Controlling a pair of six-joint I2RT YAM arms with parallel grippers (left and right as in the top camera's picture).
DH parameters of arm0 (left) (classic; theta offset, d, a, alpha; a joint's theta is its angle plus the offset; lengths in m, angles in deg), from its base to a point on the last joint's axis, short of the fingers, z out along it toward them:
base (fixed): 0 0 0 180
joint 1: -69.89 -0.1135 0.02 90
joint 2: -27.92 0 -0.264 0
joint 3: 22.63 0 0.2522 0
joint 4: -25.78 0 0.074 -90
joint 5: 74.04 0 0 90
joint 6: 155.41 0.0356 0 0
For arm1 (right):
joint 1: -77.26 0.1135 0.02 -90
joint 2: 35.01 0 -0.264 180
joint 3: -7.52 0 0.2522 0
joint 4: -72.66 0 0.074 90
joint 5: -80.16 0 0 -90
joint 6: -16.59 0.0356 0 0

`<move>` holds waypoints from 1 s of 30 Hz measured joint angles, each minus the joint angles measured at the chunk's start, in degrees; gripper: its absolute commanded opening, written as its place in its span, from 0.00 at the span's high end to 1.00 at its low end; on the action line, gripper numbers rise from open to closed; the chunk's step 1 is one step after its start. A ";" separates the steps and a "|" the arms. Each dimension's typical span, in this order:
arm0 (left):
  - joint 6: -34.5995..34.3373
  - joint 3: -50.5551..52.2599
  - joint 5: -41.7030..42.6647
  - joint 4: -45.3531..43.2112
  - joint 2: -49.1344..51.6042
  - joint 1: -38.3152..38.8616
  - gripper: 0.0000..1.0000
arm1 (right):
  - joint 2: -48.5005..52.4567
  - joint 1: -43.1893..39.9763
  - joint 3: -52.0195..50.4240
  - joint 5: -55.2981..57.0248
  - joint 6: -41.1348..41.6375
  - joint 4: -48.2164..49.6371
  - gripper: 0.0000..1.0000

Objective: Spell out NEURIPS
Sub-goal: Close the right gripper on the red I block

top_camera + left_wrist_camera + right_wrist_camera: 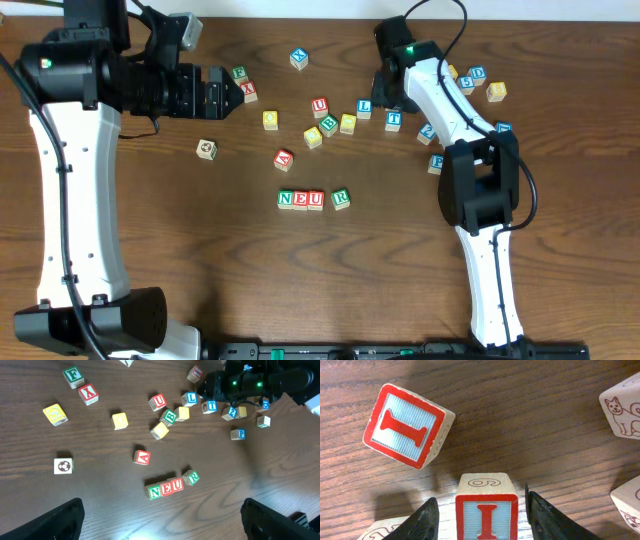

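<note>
- Overhead: I count three blocks touching at mid-table, the N-E-U row (300,199). One R block (341,198) sits just to its right with a slight gap. My left gripper (228,96) gapes wide and holds nothing.
- Left wrist: one blue P block (239,434) lies alone below the right arm (250,382).
- Right wrist: two red I blocks. The upright I block (486,512) stands inside my right gripper (480,502), jaws parted, not clenched, a gap on each side. The tilted I block (407,425) lies beyond, apart.
</note>
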 measured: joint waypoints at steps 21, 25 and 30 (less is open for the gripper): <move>0.00 0.00 0.00 0.00 0.00 0.00 0.02 | 0.00 0.00 -0.04 0.20 -0.52 0.81 0.76; 0.00 0.00 0.00 0.00 0.00 0.00 0.02 | 0.00 0.00 -0.04 0.20 -0.52 0.79 0.76; 0.00 0.00 0.00 0.00 0.00 0.00 0.02 | 0.00 0.00 -0.04 0.20 -0.55 0.74 0.76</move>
